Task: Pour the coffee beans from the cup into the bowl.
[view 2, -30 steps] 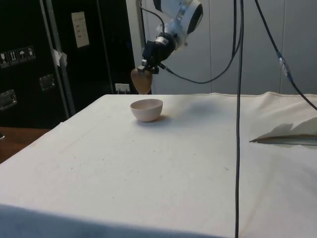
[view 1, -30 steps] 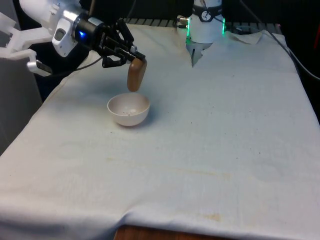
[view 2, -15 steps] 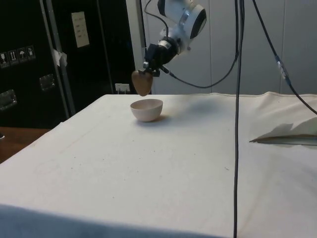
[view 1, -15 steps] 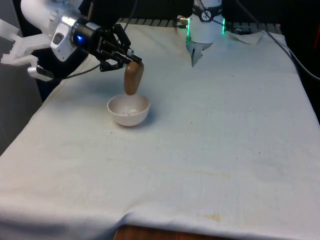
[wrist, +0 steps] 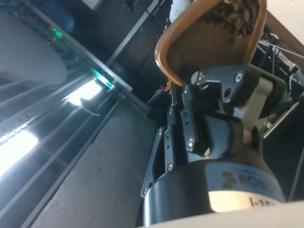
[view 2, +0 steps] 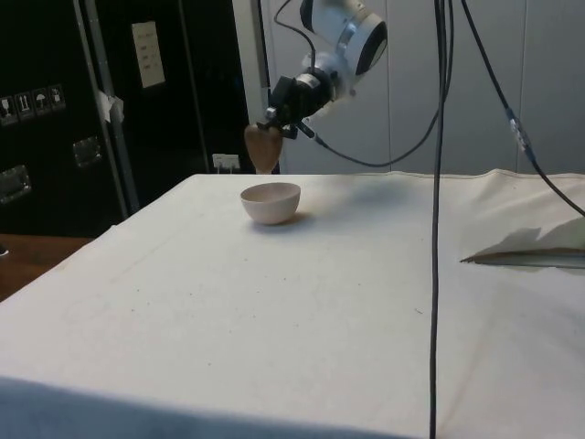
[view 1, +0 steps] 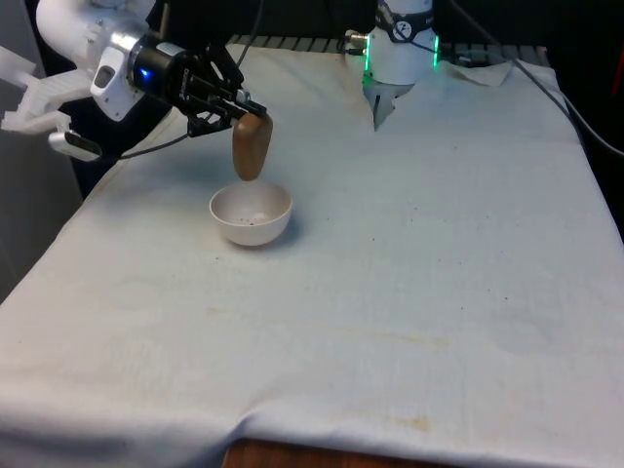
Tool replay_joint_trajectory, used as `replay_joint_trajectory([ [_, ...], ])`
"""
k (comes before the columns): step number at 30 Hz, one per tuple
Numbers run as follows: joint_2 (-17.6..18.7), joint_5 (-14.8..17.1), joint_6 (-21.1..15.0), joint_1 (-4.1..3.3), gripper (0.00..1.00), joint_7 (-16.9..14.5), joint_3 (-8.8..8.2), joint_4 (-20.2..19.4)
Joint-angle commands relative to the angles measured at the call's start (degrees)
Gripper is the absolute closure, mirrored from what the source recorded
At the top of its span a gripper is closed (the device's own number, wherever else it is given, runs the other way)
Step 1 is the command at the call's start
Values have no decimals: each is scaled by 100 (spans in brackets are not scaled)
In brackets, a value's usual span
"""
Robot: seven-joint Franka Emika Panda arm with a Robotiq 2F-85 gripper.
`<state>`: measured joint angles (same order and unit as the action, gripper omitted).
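My gripper (view 1: 242,113) is shut on the rim of a brown cup (view 1: 252,147), which hangs mouth down and tilted over the far rim of the white bowl (view 1: 254,230). A small gap separates cup and bowl. In the side view the cup (view 2: 263,147) hangs from the gripper (view 2: 278,126) just above and behind the bowl (view 2: 271,205). The wrist view shows the cup's orange-brown inside (wrist: 199,40) with dark coffee beans (wrist: 233,13) clinging near its bottom, and the gripper (wrist: 205,81) pinching its wall. A few dark specks lie in the bowl.
The robot's base (view 1: 401,51) stands at the table's far end. Black cables (view 2: 437,201) hang in front in the side view, beside a raised fold of cloth (view 2: 535,253). The bowl sits near the table edge on the front view's left.
The gripper and cup have shifted towards the front view's left. The cup now hangs closer to vertical. The bowl has stayed put.
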<state>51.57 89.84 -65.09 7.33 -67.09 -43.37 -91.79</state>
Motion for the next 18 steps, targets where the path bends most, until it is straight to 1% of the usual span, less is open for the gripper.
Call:
replay_joint_trajectory([
  [1,52,40,86,57,99,86,34,63],
  [4,86,92,143,69,99,109,23,63],
  [7,126,160,212,97,99,166,29,57],
  [8,97,138,143,34,99,86,-17,6],
  [9,138,183,241,109,99,178,29,57],
  [12,183,269,338,120,99,235,11,57],
  [17,206,401,539,115,99,338,-46,46],
  [18,201,390,504,69,99,264,-80,6],
])
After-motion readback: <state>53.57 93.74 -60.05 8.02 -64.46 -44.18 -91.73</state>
